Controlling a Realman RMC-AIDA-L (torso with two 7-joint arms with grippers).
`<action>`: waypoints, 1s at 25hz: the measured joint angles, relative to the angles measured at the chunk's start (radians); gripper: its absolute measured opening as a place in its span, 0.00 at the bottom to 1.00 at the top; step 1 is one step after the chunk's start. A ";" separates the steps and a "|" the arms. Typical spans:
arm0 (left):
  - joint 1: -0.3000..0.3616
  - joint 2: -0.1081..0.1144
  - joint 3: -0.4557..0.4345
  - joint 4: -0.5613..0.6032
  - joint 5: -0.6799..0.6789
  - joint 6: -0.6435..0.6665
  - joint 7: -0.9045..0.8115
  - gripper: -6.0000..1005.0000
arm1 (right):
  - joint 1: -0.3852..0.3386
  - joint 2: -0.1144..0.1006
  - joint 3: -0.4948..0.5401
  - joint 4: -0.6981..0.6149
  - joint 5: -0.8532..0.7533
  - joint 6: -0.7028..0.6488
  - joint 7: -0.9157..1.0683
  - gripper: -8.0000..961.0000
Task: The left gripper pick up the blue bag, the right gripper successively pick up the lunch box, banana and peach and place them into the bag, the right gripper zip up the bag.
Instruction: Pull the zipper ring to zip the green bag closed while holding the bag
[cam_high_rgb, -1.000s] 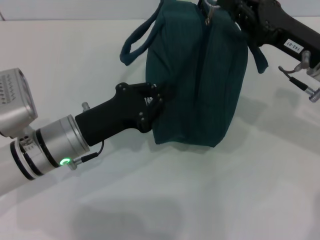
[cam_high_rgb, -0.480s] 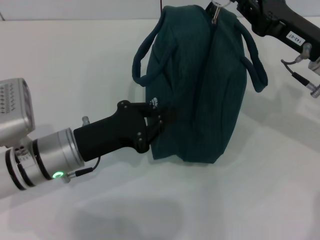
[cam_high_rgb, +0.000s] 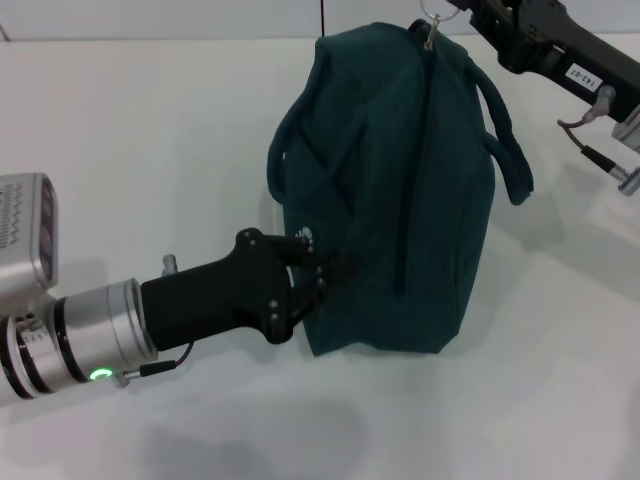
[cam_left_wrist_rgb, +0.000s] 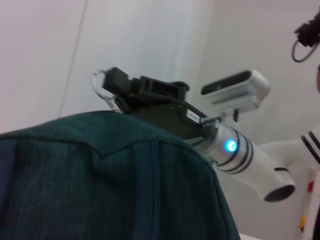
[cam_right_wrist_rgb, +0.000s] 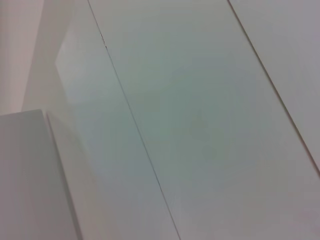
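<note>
Your left arm, a black-and-silver cylinder with a green light ring, reaches in from the lower left of the head view, its black two-finger left gripper with bolted joints pinched onto the side of the dark teal-blue fabric bag. Your right arm, silver and black with a bluish-white light, comes in from the upper right, its black two-finger right gripper at the ring zip-pull on top of that bag; its fingers are closed on the ring.
</note>
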 joint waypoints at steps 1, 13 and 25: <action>0.000 0.001 0.009 0.004 0.002 0.003 -0.001 0.07 | 0.000 0.000 0.001 -0.001 0.000 0.000 0.000 0.05; 0.016 0.018 0.070 0.049 0.052 0.073 -0.015 0.08 | 0.007 0.000 0.002 0.001 -0.001 0.070 0.012 0.05; 0.086 -0.003 -0.119 0.050 0.024 -0.033 -0.004 0.10 | -0.009 0.000 0.008 0.004 0.017 0.029 0.076 0.06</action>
